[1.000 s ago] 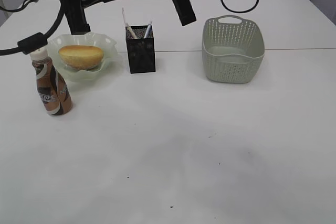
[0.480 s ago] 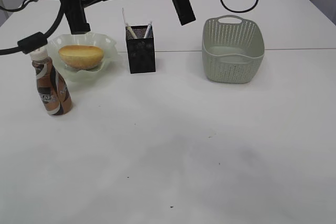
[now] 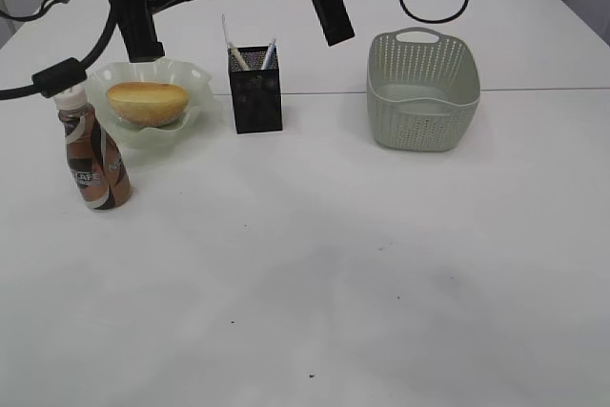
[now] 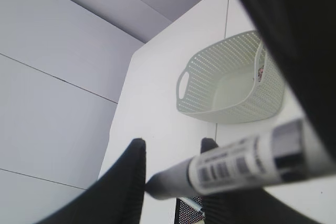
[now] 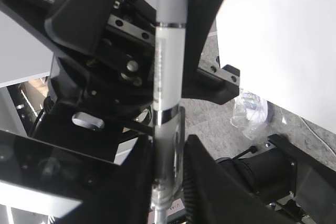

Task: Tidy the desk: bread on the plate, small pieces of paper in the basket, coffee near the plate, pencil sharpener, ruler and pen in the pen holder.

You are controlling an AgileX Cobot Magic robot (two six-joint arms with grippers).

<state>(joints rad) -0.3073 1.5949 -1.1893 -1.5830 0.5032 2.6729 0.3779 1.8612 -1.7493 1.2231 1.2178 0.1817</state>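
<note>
Grey-and-white pen [image 5: 169, 66] with a barcode label is pinched nearly level between the narrow fingers of the right gripper [image 5: 167, 145], I'd guess so it can go into the black mesh pen holder [image 3: 255, 102]. The left gripper [image 4: 173, 142] sits half open with nothing in it, and the pen only crosses in front of its fingers. The bread [image 3: 146, 102] is on the green ruffled plate [image 3: 195, 83] with the coffee [image 3: 93, 164] just beside it, so that part looks sorted
</note>
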